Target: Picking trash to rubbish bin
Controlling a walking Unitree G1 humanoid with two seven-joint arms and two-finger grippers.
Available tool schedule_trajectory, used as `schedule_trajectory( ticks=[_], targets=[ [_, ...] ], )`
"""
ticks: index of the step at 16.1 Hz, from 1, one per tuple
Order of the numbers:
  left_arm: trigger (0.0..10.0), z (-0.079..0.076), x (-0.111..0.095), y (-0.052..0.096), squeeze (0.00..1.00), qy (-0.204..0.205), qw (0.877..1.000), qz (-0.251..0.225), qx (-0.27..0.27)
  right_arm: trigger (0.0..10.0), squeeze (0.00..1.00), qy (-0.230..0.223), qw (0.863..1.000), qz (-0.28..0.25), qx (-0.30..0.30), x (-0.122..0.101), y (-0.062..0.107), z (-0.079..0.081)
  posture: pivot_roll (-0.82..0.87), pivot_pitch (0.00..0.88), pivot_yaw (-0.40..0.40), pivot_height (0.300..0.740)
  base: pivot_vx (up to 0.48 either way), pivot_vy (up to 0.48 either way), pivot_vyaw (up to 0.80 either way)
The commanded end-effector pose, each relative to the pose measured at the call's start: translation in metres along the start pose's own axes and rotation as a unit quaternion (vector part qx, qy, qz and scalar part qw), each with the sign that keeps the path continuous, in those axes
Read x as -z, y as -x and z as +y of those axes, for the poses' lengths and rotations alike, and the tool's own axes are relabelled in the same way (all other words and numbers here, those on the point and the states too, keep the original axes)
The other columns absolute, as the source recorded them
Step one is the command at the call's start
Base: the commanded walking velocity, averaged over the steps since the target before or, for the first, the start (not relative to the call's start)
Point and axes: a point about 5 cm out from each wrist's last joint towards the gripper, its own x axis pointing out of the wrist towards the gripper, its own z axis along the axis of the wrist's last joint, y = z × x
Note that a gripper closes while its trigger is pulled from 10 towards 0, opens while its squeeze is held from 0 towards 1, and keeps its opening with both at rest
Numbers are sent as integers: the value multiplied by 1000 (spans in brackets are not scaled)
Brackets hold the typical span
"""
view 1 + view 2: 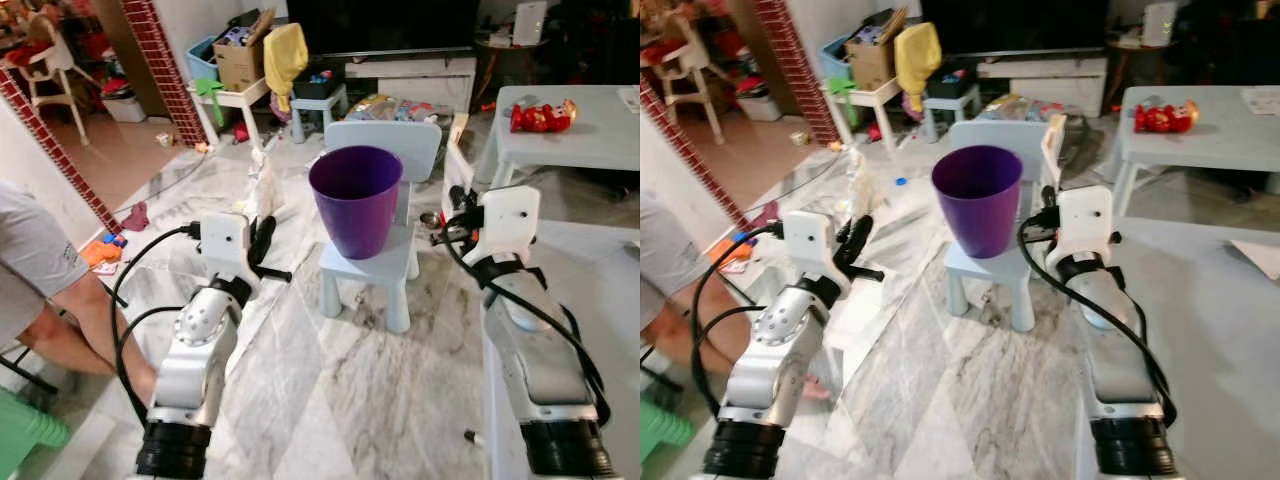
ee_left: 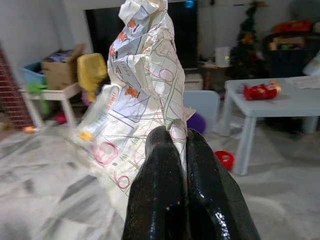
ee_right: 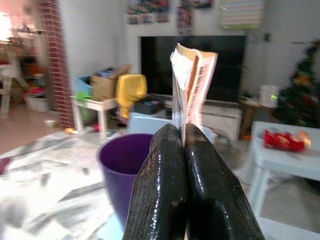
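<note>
Nearest, our left pincer (image 2: pixel 182 150) is clenched on a crumpled wrapper (image 2: pixel 142 95); our right pincer (image 3: pixel 184 137) grips what looks like folded card (image 3: pixel 192 85). Both are raised ready to drop into the purple bin (image 1: pixel 356 198), beyond on the small chair (image 1: pixel 385 262).

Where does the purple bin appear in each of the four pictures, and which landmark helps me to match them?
Left eye view: purple bin, centre, standing on the small pale chair.
Right eye view: centre, slightly left, on the same chair.
Left wrist view: a small purple patch beside the crumpled wrapper.
Right wrist view: lower left, behind the fingers.
Shared landmark: red doll on the pale table.
</note>
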Motion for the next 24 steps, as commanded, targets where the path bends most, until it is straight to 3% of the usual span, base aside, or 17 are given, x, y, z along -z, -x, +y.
schedule_trajectory(
  ticks=[1, 6, 24],
  targets=[
    [10000, 9, -5, 1, 0, -8, 1000, -4, -11, 10000, 0, -13, 1000, -10, -7, -4, 0, 8, -15, 36, 122, 740, 472, 0, 0],
    [10000, 14, 0, 6, 0, -7, 1000, 5, -19, 10000, 0, -36, 999, 22, -15, 14, 14, 24, -12, 38, 121, 740, 480, 0, 0],
    [10000, 12, 1, 6, 0, -3, 1000, 8, -20, 10000, 0, -24, 999, 25, -37, 16, 14, 28, -7, 35, 117, 740, 472, 0, 0]
  ],
)
